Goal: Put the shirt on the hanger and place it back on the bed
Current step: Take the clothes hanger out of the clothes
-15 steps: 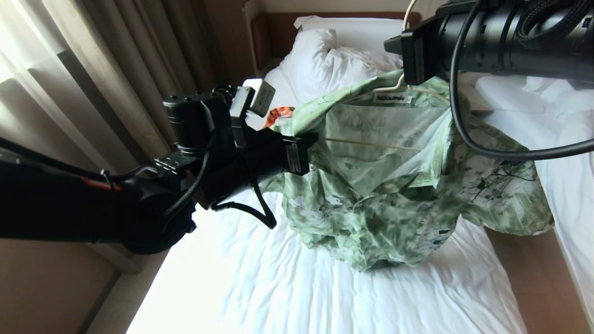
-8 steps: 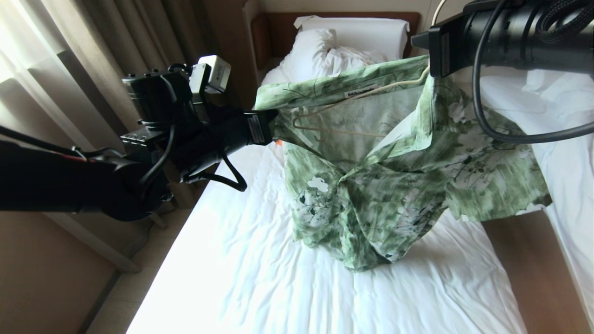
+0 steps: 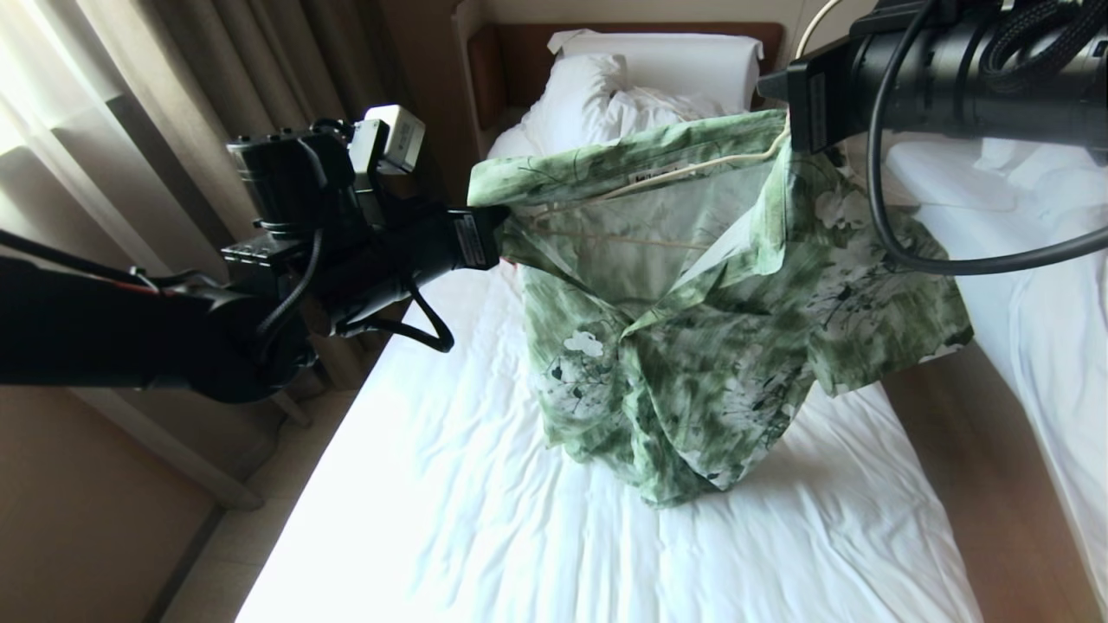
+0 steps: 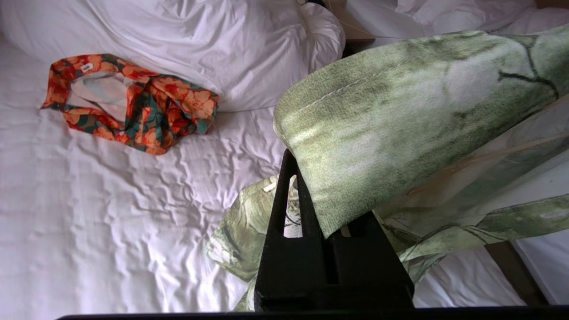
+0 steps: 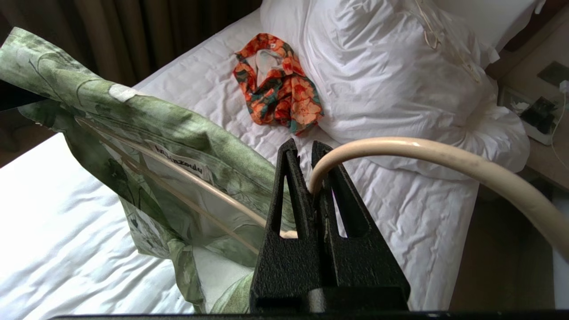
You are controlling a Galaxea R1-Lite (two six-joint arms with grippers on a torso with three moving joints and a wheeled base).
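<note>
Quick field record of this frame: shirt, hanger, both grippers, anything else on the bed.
shirt: lifted above the bed, stretched between both grippers, lower part bunched on the sheet
hanger: inside the shirt, bars showing through the fabric, hook at the right gripper
left gripper: shut on the shirt at its collar edge
right gripper: shut on the hanger near the hook
bed: wrinkled white sheet
orange garment: lying on the sheet beside the pillow, untouched

Orange patterned garment (image 4: 133, 102) beside pillow (image 4: 200, 49)
</note>
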